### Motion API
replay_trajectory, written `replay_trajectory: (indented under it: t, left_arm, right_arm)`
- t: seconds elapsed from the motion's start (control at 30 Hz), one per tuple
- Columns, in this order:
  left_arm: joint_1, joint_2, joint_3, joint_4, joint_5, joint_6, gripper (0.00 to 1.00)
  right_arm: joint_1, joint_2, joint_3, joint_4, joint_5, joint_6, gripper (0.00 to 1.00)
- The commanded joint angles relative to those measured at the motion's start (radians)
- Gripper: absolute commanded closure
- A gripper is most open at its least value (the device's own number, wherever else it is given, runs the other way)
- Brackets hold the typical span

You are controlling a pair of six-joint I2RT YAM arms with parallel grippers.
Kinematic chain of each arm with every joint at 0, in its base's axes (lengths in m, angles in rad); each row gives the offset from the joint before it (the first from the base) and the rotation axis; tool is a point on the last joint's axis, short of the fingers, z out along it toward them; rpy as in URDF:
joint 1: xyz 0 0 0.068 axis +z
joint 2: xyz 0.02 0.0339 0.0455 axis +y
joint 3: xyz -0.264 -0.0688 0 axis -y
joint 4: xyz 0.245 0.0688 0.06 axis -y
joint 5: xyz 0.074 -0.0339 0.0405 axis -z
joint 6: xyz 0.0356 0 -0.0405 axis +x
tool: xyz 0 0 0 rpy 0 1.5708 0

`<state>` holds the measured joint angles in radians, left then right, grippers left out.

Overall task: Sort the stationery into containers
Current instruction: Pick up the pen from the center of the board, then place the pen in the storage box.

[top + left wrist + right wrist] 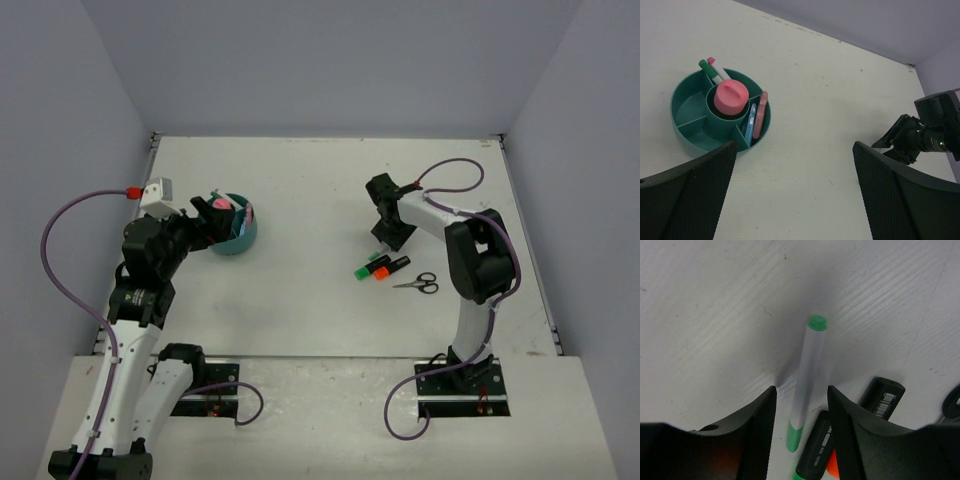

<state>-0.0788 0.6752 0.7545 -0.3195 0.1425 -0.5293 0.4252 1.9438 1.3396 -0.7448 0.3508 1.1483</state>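
The round teal organiser (240, 232) stands left of centre; in the left wrist view (690, 107) it holds a pink stubby tube (731, 96) in its middle cup, two pens (715, 70), a blue clip (750, 123) and a pink clip (760, 115). My left gripper (205, 220) hovers beside it, open and empty (795, 200). My right gripper (388, 236) is open and low over the table (801, 435), its fingers either side of a white pen with green ends (807, 375). The green highlighter (362, 271), orange highlighter (385, 269) and scissors (418, 285) lie nearby.
In the right wrist view the black-bodied highlighters (816, 455) (882, 397) lie just right of the pen, one touching my right finger (850, 435). A scissors handle (952, 402) shows at the right edge. Grey walls enclose the white table (320, 190).
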Motion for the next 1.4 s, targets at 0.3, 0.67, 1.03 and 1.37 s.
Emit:
replay_trajectory:
  t: [0.3,0.67,1.03,1.37]
  left_arm:
    - [0.007,-0.027,0.044,-0.014,-0.003,0.045,0.00]
    - [0.007,-0.008,0.048,0.001,0.028,0.037,0.00]
    - [0.005,0.074,-0.079,0.377,0.397,-0.093,0.00]
    - [-0.213,0.310,0.004,0.683,0.597,-0.222,0.00]
  right_arm:
    - [-0.022,0.005,-0.015,0.020,-0.030,0.023,0.79]
    - [-0.022,-0.026,-0.035,0.078,-0.038,-0.012,1.00]
    - [0.069,-0.328,-0.044,0.195,0.094,-0.240,1.00]
    - [0.510,-0.762,-0.417,0.834,0.025,-0.936,1.00]
